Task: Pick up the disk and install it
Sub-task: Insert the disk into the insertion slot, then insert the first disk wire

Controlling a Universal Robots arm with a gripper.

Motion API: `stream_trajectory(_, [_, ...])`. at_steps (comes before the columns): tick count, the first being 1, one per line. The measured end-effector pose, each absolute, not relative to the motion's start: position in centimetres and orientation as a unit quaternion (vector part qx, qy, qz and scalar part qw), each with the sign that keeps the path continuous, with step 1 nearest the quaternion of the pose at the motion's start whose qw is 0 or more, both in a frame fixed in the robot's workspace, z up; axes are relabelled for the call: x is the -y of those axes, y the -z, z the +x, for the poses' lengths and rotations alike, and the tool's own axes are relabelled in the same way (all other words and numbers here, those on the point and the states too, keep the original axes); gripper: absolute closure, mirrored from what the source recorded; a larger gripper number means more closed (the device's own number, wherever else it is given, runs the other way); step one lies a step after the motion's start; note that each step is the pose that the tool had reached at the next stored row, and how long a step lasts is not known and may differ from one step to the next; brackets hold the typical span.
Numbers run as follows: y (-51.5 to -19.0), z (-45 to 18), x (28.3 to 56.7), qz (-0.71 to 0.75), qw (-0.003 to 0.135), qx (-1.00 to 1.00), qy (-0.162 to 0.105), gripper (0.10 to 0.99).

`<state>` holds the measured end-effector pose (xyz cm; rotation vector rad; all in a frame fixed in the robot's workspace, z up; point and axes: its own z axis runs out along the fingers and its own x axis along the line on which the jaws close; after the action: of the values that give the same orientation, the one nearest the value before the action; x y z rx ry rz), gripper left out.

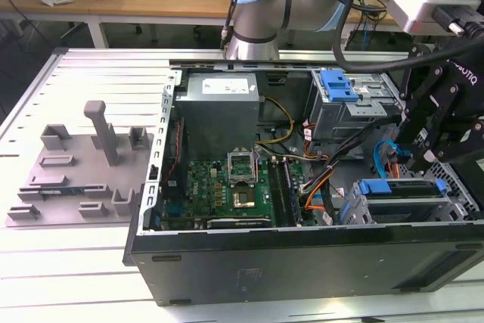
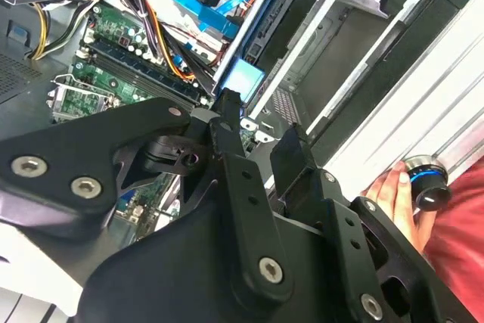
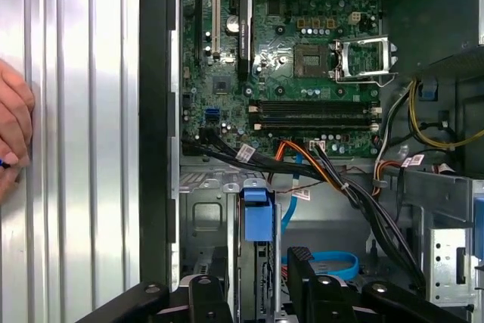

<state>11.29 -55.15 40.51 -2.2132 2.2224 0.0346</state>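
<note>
**Disk on edge in the drive cage, fingers open around it**

Much of the disk (image 1: 376, 187) is hidden. In the exterior view only its blue carrier rail shows, at the lower right of the frame. The rest is sunk in the grey drive cage (image 1: 423, 213), with the black gripper (image 1: 422, 163) above it. In the first wrist view the disk (image 3: 255, 217) is seen edge-on as a narrow strip. Its far part is cut off between the fingers (image 3: 302, 274), and its label cannot be seen.

Its long axis runs left to right in the exterior view. Its blue tab end points toward the motherboard (image 1: 227, 187) inside the open computer case (image 1: 302, 262).

In the second wrist view the fingers (image 2: 291, 145) stand apart on either side of the disk (image 2: 243, 77), with gaps showing. They grip nothing. Whether either tip touches the carrier is hard to make out.

The case lies on its side on the slatted metal counter (image 1: 76, 262). A person's hand (image 3: 11, 134) rests on the counter beside the case, cut off at the picture's edge.
</note>
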Motion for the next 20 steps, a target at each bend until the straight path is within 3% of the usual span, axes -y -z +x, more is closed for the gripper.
stream_trajectory(13, [-40.5,11.3,55.1,-0.706,0.002,-0.708,-0.011,0.643])
stream_trajectory(17, [-40.5,11.3,53.9,-0.706,-0.008,-0.708,-0.001,0.643])
stream_trajectory(20, [-40.5,11.3,52.7,-0.705,-0.025,-0.708,0.016,0.643])
